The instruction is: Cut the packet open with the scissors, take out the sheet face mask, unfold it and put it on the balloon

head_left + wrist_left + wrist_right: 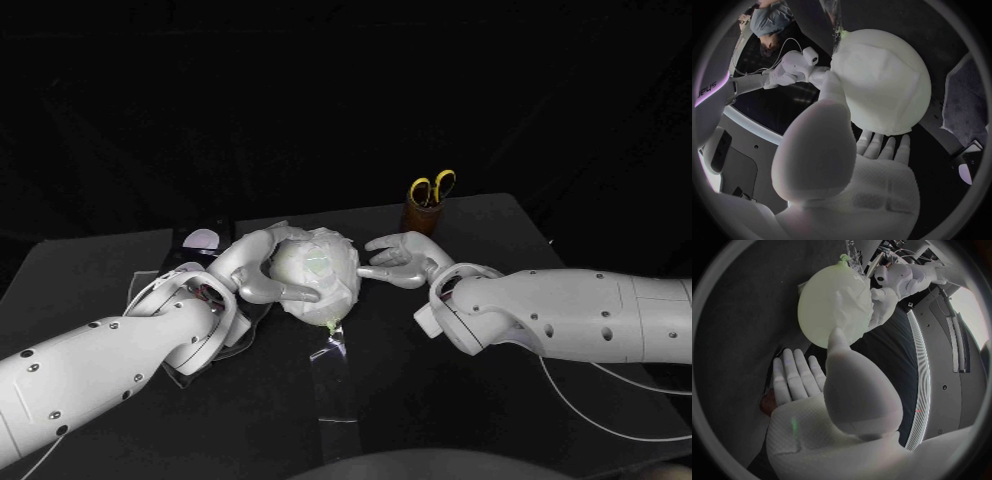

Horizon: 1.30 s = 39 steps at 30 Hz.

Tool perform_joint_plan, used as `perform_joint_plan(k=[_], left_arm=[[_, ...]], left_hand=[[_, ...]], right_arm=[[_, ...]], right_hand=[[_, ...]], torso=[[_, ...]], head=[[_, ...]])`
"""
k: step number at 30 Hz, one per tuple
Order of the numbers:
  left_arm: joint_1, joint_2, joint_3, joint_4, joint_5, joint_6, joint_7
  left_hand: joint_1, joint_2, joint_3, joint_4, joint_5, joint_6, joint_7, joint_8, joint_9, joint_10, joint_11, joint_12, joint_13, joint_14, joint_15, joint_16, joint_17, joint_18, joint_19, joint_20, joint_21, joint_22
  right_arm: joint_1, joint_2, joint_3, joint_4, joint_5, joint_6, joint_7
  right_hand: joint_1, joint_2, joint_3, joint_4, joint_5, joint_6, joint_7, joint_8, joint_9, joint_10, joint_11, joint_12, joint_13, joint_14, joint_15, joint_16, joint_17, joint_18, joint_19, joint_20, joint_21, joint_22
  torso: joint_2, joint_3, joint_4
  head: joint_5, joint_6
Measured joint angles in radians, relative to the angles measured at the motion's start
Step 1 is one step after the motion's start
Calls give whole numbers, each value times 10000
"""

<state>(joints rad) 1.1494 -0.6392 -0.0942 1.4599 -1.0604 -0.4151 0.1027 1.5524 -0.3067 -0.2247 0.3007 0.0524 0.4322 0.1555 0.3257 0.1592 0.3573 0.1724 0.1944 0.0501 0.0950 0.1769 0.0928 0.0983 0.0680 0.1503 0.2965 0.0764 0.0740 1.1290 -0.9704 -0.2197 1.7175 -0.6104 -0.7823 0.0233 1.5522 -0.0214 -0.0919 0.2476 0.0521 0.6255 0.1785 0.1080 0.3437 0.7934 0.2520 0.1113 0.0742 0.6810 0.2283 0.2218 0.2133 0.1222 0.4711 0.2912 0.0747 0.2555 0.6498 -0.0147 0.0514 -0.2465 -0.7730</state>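
Between the two hands at mid-table, the balloon [309,264] sits tilted with the white sheet mask [340,291] draped over most of it. The left arm reaches in low. The left hand [257,268] is wrapped round the balloon's side, its thumb pressed on the mask's edge. Its fingers [879,145] lie straight and a little apart under the balloon, with the hand open round it. The right arm comes in opposite. The right hand [404,258] is spread, holding nothing, and only its thumb tip touches the white mask on the balloon. Its fingers [795,372] are stretched flat, just apart from the balloon. Beyond the right fingers, yellow-handled scissors [433,187] stand upright in a brown holder [424,216], well apart from both hands.
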Motion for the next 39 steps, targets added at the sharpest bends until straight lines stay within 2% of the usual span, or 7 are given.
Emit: perform_joint_plan(k=[14, 19, 22, 25, 33, 37, 39], left_arm=[[12, -7, 7, 67, -301, 140, -240], [12, -6, 7, 109, -303, 157, -241], [12, -5, 7, 117, -300, 169, -240], [12, -10, 7, 111, -292, 180, -235], [13, -71, 7, 89, -260, 224, -217], [15, -145, 9, 94, -225, 248, -207], [15, -205, 9, 105, -206, 263, -205]], left_hand=[[32, -12, 0, 0, 0, -3, -2, -10, -12, -713, -8, -443, -121, -36, -35, 0, -15, 0, 0, 0, 0, -8], [32, -12, 0, 0, 0, -4, -3, -11, -8, -712, -8, -443, -120, -36, -35, 0, -15, 1, 0, 0, 0, -8], [31, -12, 1, 0, 0, -5, -4, -11, -4, -712, -9, -443, -120, -36, -35, 0, -15, 0, 0, 0, 0, -8], [31, -12, 0, 0, 0, -6, -5, -11, -3, -712, -9, -442, -120, -36, -34, 0, -15, 0, 0, 0, 0, -7], [31, -12, 0, 0, 0, -14, -13, -12, -3, -711, -9, -500, -119, -36, -35, 0, -14, 0, 0, 0, 0, -7], [31, -12, 0, 0, 0, 18, 19, -23, -3, -711, -9, -500, -119, -36, -35, 0, -14, 0, 0, 0, 0, -7], [31, -12, 0, 0, 0, 19, 20, -24, -3, -711, -9, -500, -119, -36, -34, 0, -14, 1, 0, 1, 0, -6]], right_arm=[[-4, -213, -1, -187, -970, -214, -952], [18, -445, 81, 149, -1012, -357, -852], [92, -605, 121, 427, -961, -340, -641], [166, -762, 148, 679, -973, -151, -518], [49, -876, 120, 1111, -1243, 500, -642], [-83, -899, 100, 1241, -1257, 523, -802], [-136, -914, 92, 1333, -1246, 477, -853]], right_hand=[[1375, 530, 1097, -1259, 1, 632, 81, 511, 251, 675, -138, 233, -74, 644, -180, 244, -89, 103, 1170, -19, 236, 241], [837, 300, 1211, -1176, 2, 1062, 124, 842, 280, 1238, -267, 420, -75, 1131, -306, 427, -113, 194, 1763, -21, 425, 318], [556, 285, 1275, -1024, 2, 1558, 180, 1089, 321, 1995, -580, 739, -9, 2196, -667, 956, 57, 523, 2547, -94, 858, 462], [240, 176, 1361, -609, 2, 2447, 204, 1387, 341, 3270, -1108, 1112, 85, 3734, -1252, 1667, 417, 561, 3709, -544, 1510, 692], [-290, -340, 949, 163, 1, 3569, -618, 1396, 115, 6227, -2214, 2752, 1285, 7439, -2536, 4526, 2151, 560, 6622, -1748, 3266, 1467], [-443, -284, 700, 388, 2, 3803, -799, 1174, -63, 6544, -2306, 6602, 5620, 7787, -2676, 8677, 6542, 556, 7294, -2140, 4238, 2136], [-457, -272, 498, 351, 1, 3858, -677, 1052, -135, 6514, -2278, 7242, 6057, 7788, -2677, 10169, 8308, 545, 7265, -2196, 4594, 2459]], torso=[[0, -2, 1], [0, 0, 0], [0, 2, -5], [0, 2, -5], [9, -3, -8], [12, -3, -7], [12, -3, -7]], head=[[-26, -34], [-27, -11], [-35, -9], [-61, -10], [-89, -33], [-81, -53], [-81, -66]])
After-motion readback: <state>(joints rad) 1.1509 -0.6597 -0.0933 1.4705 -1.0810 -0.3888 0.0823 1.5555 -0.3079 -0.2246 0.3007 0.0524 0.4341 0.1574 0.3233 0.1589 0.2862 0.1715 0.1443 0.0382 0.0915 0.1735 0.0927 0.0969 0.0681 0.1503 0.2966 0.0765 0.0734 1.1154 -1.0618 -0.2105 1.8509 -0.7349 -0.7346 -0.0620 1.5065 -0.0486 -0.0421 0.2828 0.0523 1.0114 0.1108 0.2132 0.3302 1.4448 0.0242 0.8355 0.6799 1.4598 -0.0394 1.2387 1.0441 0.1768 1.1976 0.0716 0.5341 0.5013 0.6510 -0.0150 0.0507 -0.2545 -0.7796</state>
